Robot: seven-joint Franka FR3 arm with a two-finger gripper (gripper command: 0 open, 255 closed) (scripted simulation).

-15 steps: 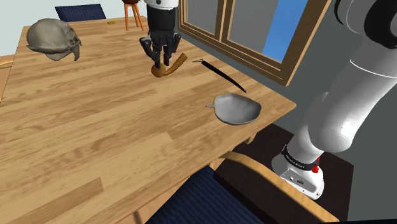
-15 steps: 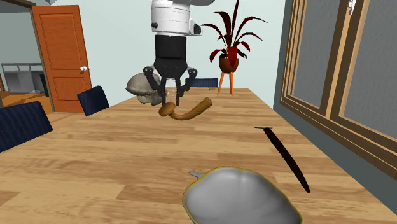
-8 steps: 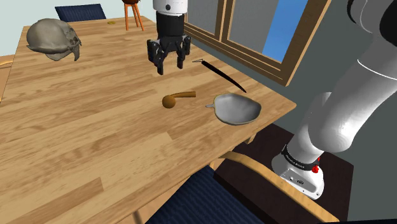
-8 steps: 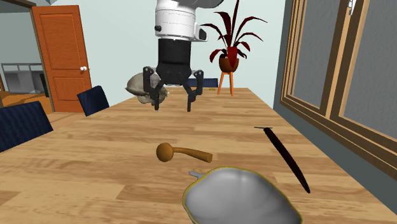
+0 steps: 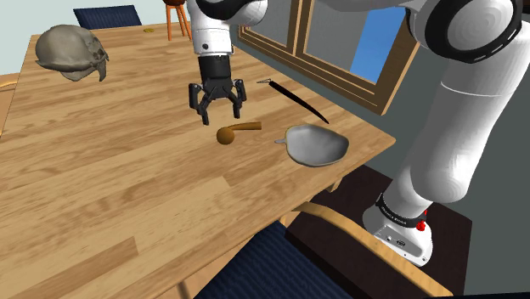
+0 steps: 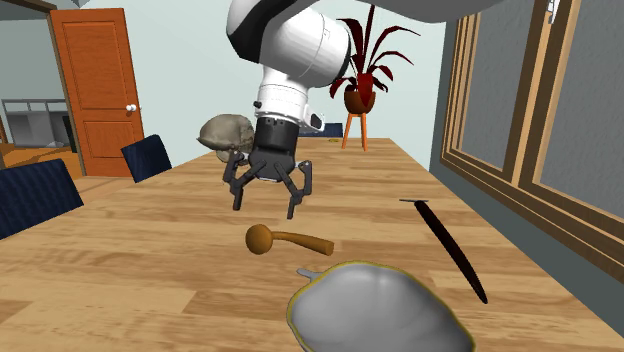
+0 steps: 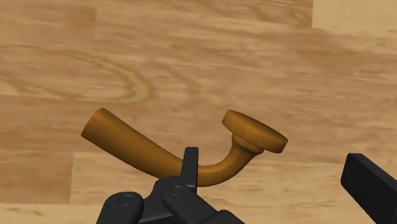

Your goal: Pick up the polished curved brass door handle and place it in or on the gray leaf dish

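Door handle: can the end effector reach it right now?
Likely yes: the open end effector hovers right above the door handle, which lies unobstructed on the table beside the leaf dish.

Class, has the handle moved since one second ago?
Yes: in the shoulder view the handle went down and right, from the claw to the table beside the dish.
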